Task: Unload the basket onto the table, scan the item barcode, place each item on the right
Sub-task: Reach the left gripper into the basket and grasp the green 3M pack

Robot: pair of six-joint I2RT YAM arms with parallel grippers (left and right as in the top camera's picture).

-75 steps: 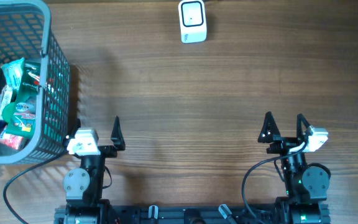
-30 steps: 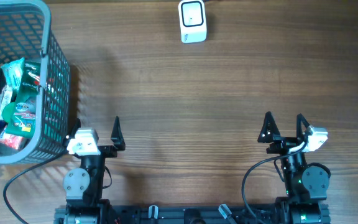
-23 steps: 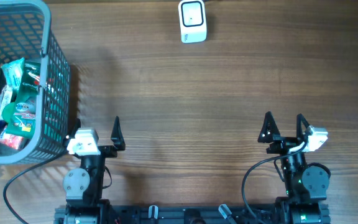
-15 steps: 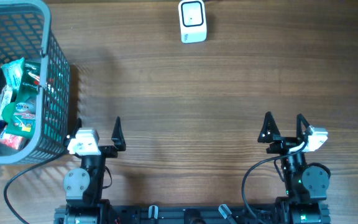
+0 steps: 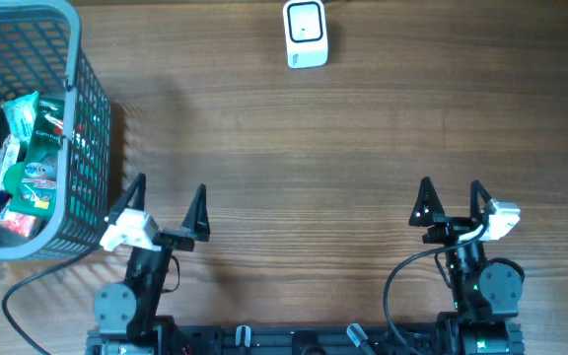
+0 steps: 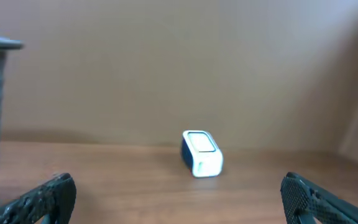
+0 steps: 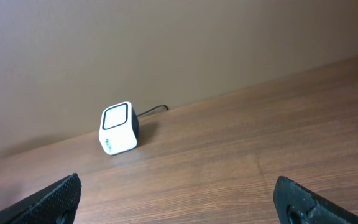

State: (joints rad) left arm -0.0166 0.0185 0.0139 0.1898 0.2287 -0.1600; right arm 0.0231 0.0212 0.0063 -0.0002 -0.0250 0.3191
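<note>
Grey basket (image 5: 91,148) cropped, packets (image 5: 32,170) half-hidden inside

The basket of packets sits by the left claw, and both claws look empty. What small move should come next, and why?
Probably the left gripper should swing over the basket, where the packets lie: it and the right gripper stand open and empty, the basket is right beside it, and nothing faces the scanner yet.

My overhead camera looked straight down on the worktop (image 5: 294,148); both wrist cameras sat low, facing forward, sharing the far white scanner (image 5: 306,33)
</note>
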